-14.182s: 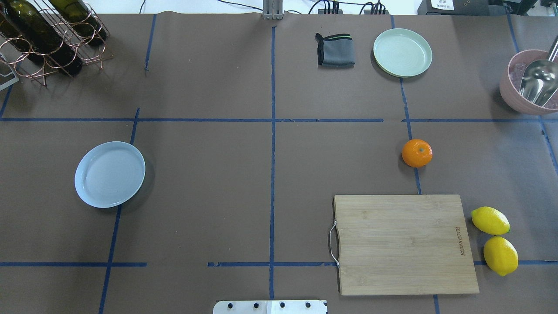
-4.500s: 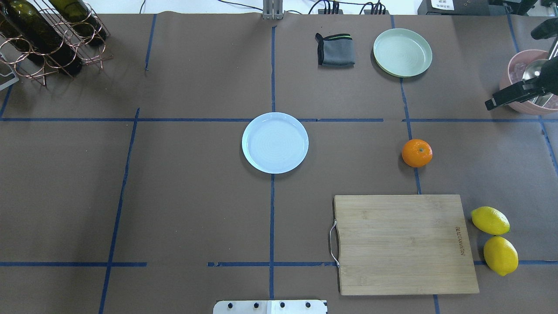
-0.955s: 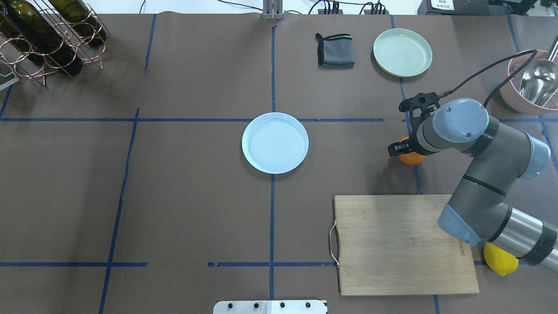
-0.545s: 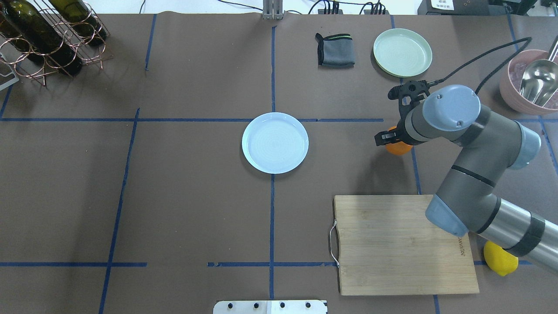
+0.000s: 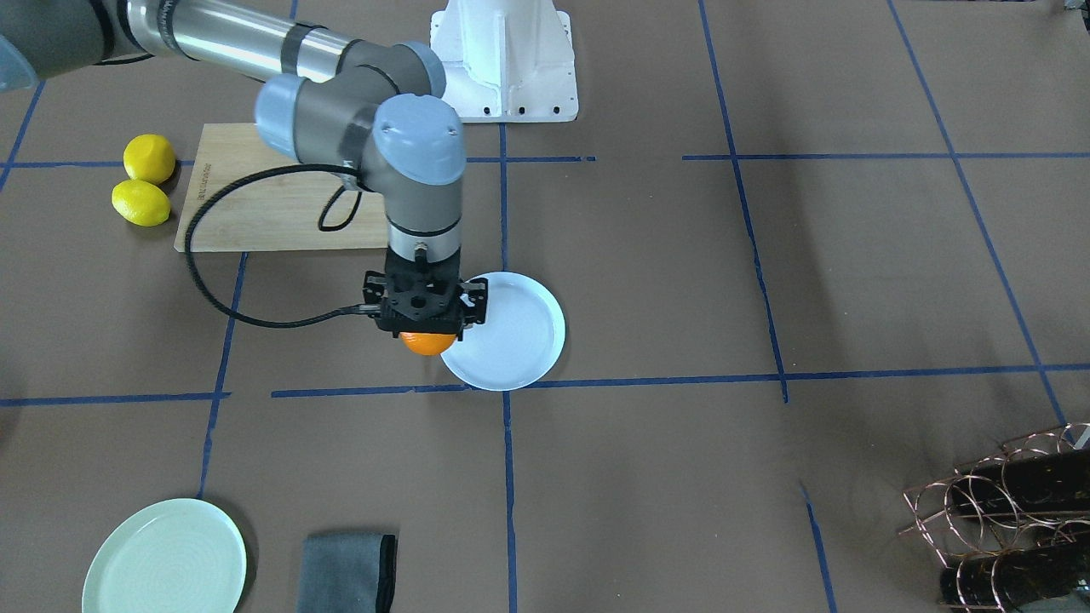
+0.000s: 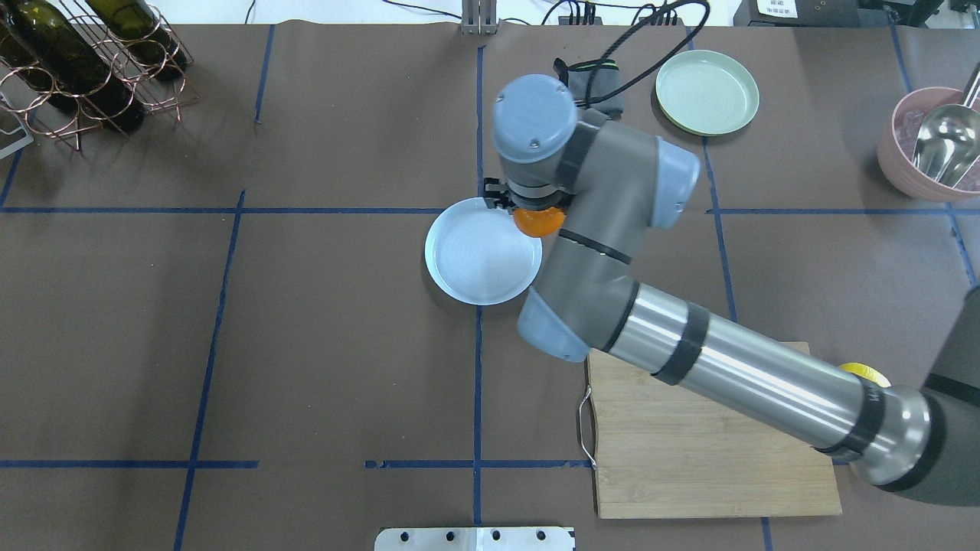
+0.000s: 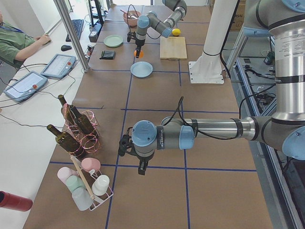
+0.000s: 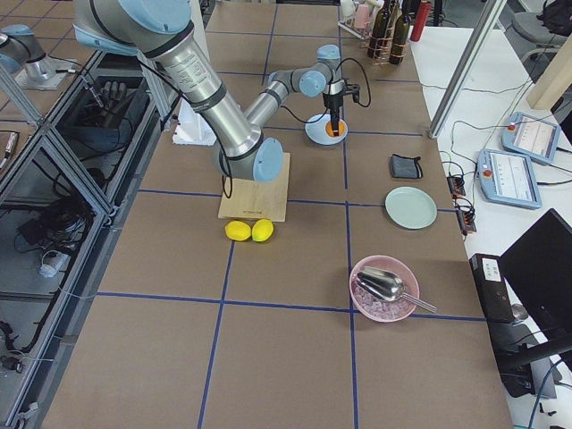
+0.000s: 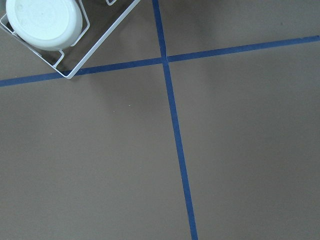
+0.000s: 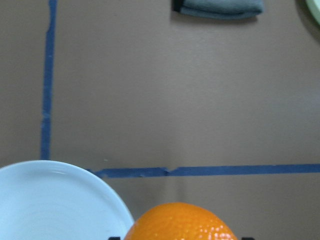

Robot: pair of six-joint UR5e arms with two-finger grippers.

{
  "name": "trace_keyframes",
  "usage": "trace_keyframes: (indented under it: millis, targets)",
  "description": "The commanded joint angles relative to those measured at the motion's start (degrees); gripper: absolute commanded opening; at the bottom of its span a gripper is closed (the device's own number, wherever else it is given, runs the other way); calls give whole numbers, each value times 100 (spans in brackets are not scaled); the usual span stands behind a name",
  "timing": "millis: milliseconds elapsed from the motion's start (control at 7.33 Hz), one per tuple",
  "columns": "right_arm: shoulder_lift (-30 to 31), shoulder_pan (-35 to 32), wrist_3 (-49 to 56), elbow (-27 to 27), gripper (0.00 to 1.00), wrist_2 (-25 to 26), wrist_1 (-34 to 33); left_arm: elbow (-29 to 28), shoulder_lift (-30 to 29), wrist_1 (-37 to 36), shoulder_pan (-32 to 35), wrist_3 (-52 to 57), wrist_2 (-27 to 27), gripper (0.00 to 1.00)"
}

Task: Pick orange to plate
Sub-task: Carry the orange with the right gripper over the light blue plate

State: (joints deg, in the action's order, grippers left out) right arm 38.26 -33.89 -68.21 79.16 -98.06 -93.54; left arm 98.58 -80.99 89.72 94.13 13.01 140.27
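Note:
The bright orange point(image 6: 538, 221) hangs off the table in my right gripper point(image 5: 428, 334), which is shut on it and points straight down. It hovers over the far right rim of the bluish-white plate point(image 6: 475, 256) in the overhead view. The right wrist view shows the orange point(image 10: 180, 222) at the bottom edge, with the plate point(image 10: 50, 205) curving in at lower left. My left gripper point(image 7: 139, 168) shows only in the exterior left view, high over bare table far from the plate. I cannot tell whether it is open or shut.
A mint-green plate point(image 6: 707, 92) and a folded grey cloth point(image 5: 349, 570) lie at the far right. A wooden cutting board point(image 6: 712, 451) and two lemons point(image 5: 140, 203) sit near the robot. A pink bowl with a scoop point(image 6: 930, 145) and a bottle rack point(image 6: 84, 61) occupy the far corners.
My right arm has swung left with the orange in its gripper, from right of the blue tape line to the plate's rim. The plate has moved from the left of the table to near the centre.

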Motion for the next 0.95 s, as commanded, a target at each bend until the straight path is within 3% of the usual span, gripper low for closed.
trace_keyframes:
  millis: [0, 409, 545, 818]
  targets:
    - [-819, 417, -577, -1067, 23, 366, -6, 12, 4, -7, 0, 0, 0, 100]
    - [-803, 497, -588, -1200, 26, 630, -6, 21, -5, -7, 0, -9, 9, 100]
    - [-794, 497, -579, -1297, 35, 700, -6, 21, -5, -7, 0, -9, 9, 100]
    - [-785, 532, -570, -1298, 74, 701, 2, 21, -5, -7, 0, -9, 0, 100]
